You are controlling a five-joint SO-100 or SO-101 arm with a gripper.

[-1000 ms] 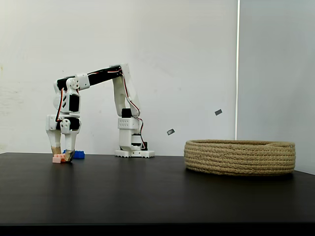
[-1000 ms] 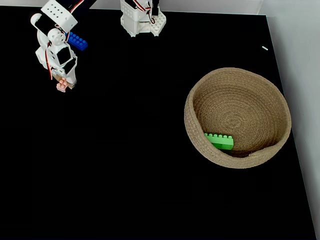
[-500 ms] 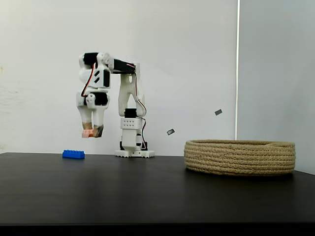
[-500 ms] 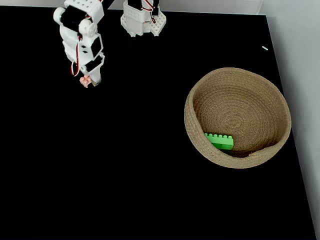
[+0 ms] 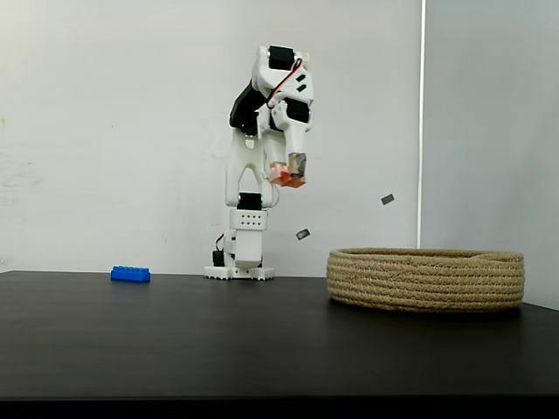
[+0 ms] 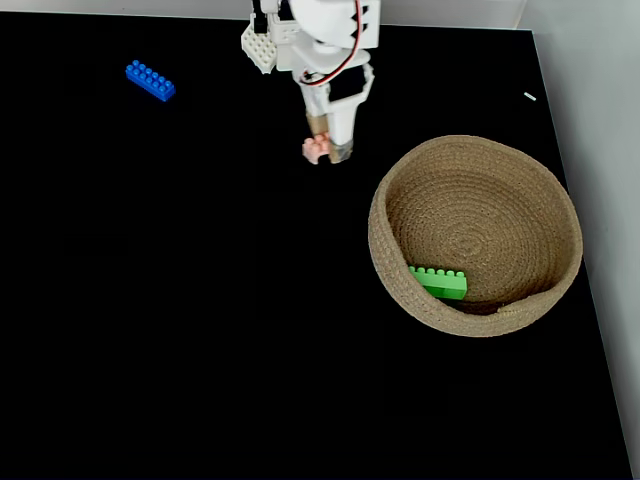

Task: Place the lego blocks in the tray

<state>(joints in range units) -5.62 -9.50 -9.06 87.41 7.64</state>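
A long green brick (image 6: 438, 282) lies inside the round rope tray (image 6: 400, 290), against its near-left wall. A blue brick (image 6: 150, 81) lies flat near the table's far-left corner. The tiny pink-orange brick (image 6: 315, 148) hangs high above the table, pinched in the gripper (image 6: 327, 150)

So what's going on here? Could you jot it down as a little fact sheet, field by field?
arm: raised high above the table
gripper: jaws closed on the pink brick, carried in the air
blue brick: lying on the table, far corner in the top-down fixed view
green brick: inside the basket, by its near wall
pink brick position: not yet over the basket
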